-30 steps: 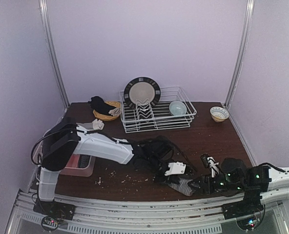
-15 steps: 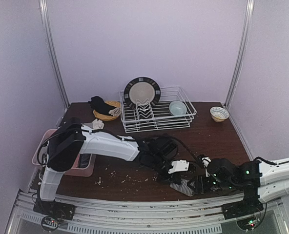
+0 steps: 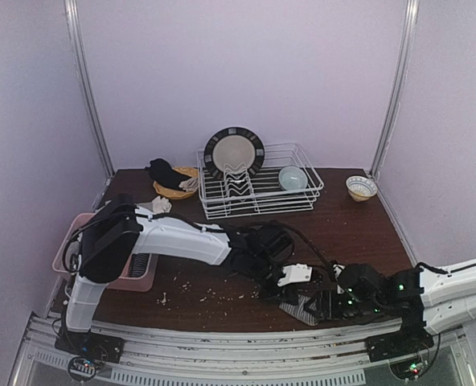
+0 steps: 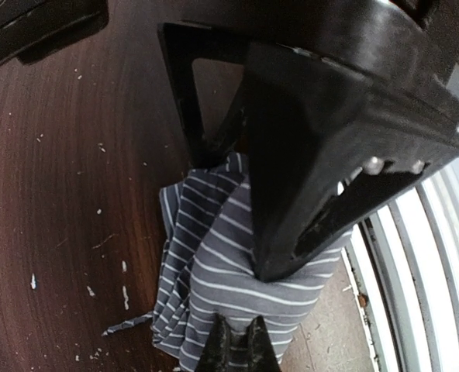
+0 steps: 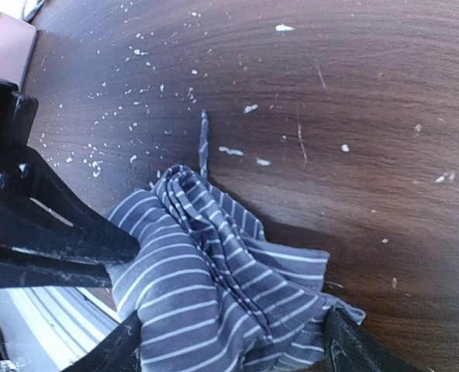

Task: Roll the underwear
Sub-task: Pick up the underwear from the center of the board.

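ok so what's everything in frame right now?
underwear: 1, grey striped, bunched near front edge
dish rack: 1, white wire, back centre
plate: 1, cream, dark rim, upright in rack
blue bowl: 1, pale, in rack
cream bowl: 1, back right
yellow dish: 1, back left, black cloth in it
pink tray: 1, left edge
table: 1, dark brown
crumbs: many, white, scattered on table
left gripper: 1, black, tips together on underwear
right gripper: 1, black, open, straddling underwear
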Tool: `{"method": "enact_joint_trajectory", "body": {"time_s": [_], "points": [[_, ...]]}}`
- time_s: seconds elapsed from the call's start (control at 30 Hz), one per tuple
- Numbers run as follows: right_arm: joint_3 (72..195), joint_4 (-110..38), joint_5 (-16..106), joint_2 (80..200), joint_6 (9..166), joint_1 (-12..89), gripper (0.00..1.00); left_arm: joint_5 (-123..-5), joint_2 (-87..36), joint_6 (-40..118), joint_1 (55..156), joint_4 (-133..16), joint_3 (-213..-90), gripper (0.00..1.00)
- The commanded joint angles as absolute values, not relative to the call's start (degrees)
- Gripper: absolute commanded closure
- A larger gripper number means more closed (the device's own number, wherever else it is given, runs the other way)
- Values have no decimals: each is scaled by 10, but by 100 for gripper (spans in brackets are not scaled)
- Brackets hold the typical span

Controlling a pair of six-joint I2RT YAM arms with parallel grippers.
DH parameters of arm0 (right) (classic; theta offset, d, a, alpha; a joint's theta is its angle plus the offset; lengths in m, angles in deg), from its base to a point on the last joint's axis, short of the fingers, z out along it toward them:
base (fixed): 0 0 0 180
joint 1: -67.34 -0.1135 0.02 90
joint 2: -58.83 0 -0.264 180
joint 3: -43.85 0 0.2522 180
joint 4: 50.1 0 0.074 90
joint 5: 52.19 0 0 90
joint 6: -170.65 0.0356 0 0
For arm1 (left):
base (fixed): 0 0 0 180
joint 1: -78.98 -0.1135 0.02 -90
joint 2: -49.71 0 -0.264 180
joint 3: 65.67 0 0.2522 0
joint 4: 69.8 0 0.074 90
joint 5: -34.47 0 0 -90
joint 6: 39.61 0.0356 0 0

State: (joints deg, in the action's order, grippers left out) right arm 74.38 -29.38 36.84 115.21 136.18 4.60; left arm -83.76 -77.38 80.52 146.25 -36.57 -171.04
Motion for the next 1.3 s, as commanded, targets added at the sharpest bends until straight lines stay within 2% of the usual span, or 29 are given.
{"method": "enact_joint_trajectory", "body": {"time_s": [0.0,0.13,0.37,0.47,0.57,0.6,0.63,0.73,0.77,0.8,0.93,1.07,1.13,1.27], "points": [[710,-296,408,1195,1388,59,25,-817,-810,790,1470,-307,-1704,100],[705,-299,418,1236,1394,62,32,-812,-810,786,1473,-310,-1705,100],[695,-310,449,1257,1408,63,82,-801,-809,778,1474,-313,-1707,100],[693,-294,438,1232,1412,62,99,-781,-803,772,1474,-317,-1703,100],[688,-291,415,1181,1411,62,100,-733,-780,746,1474,-332,-1690,100],[685,-297,408,1160,1410,62,100,-713,-767,734,1472,-338,-1683,95],[682,-305,399,1138,1404,62,100,-690,-748,719,1469,-348,-1670,85],[681,-318,370,1074,1381,62,100,-606,-671,662,1457,-388,-1617,42],[685,-318,361,1058,1373,63,100,-582,-642,642,1454,-403,-1596,10],[689,-319,355,1043,1361,62,100,-562,-610,622,1450,-416,-1573,3],[705,-371,350,1003,1303,63,100,-507,-462,528,1446,-489,-1454,2],[715,-509,375,996,1233,59,100,-455,-343,336,1445,-572,-1344,2],[728,-577,384,1011,1199,56,100,-486,-295,266,1445,-613,-1294,2],[761,-676,408,1066,1144,42,100,-589,-247,158,1445,-893,-1148,2]]}}
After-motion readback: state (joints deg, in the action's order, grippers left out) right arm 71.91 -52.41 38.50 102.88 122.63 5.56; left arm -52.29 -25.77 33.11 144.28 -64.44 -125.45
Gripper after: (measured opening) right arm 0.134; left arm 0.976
